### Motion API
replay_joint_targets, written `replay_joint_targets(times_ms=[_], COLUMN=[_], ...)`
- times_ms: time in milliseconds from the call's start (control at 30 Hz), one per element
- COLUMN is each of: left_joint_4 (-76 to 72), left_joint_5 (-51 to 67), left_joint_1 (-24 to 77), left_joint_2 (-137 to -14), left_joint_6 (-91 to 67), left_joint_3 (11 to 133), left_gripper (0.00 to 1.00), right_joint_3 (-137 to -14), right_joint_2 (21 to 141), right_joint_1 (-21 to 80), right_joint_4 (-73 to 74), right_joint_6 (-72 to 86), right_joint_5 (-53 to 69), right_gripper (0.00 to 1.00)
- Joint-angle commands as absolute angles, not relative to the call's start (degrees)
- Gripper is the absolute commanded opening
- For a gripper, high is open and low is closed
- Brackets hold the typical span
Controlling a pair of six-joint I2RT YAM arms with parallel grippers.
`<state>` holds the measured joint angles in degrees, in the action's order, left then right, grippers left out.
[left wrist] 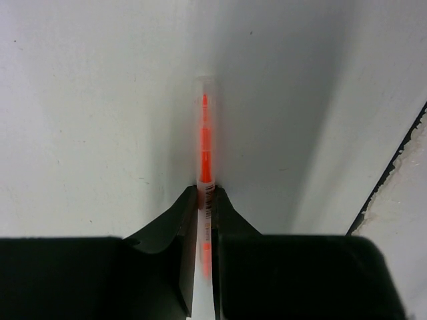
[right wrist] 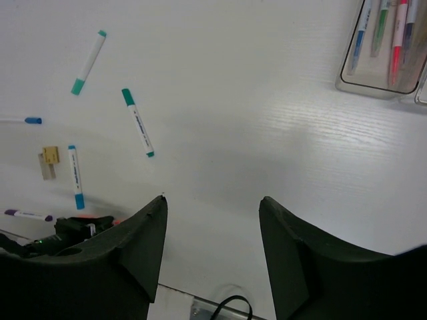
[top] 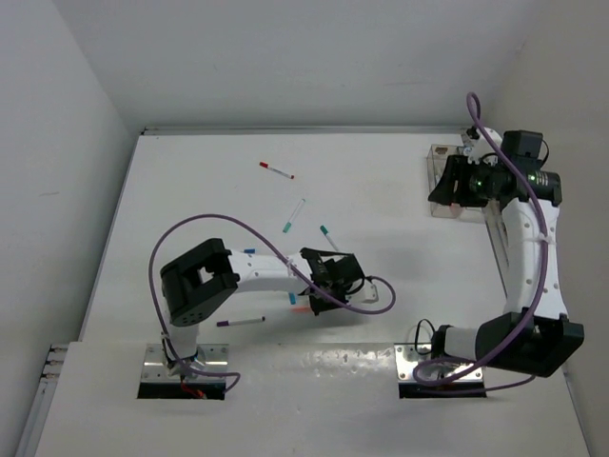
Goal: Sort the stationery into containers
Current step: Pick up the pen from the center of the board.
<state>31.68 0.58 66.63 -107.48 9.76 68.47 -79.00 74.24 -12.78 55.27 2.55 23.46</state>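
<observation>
Sorting under way: four pens boxed, seven to go

Top view: the left gripper (top: 324, 286) sits low at table centre. Six loose pens (top: 295, 217) lie around it, the red-capped one (top: 277, 170) farthest out at 11 o'clock. The right gripper (top: 449, 186) hangs over the boxes (top: 440, 208) at 2 o'clock.

Left wrist: jaws closed on an orange pen (left wrist: 204, 133), the seventh.

Right wrist: fingers (right wrist: 150, 233) wide apart, holding nothing. The clear box (right wrist: 347, 79) at 1 o'clock holds four pens; two small blocks (right wrist: 49, 157) at 9 o'clock wait unsorted.

Left pincer (top: 315, 298) low at orange pen (top: 303, 310); right pincer (top: 447, 186) above clear box (top: 441, 151)
</observation>
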Motion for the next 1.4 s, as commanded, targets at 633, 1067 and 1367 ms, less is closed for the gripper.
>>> replay_joint_targets(times_ms=[633,1067,1367], left_joint_4=[-9.8,-26.2,-28.1], left_joint_5=[49.9,51.1,50.6], left_joint_1=[23.4,23.3,24.1], left_joint_2=[-85.4,-85.0,-85.6], left_joint_6=[-42.8,-56.0,-58.1], left_joint_3=[75.2,67.3,65.7], left_gripper=[0.0,0.0,0.0], right_joint_3=[-69.4,-80.1,-84.9], right_joint_2=[72.1,84.3,88.3], right_joint_1=[9.0,21.9,23.8], right_joint_4=[25.0,23.2,22.7], right_joint_6=[23.0,21.9,22.1], right_joint_5=[43.1,37.8,34.8], right_gripper=[0.71,0.77,0.59])
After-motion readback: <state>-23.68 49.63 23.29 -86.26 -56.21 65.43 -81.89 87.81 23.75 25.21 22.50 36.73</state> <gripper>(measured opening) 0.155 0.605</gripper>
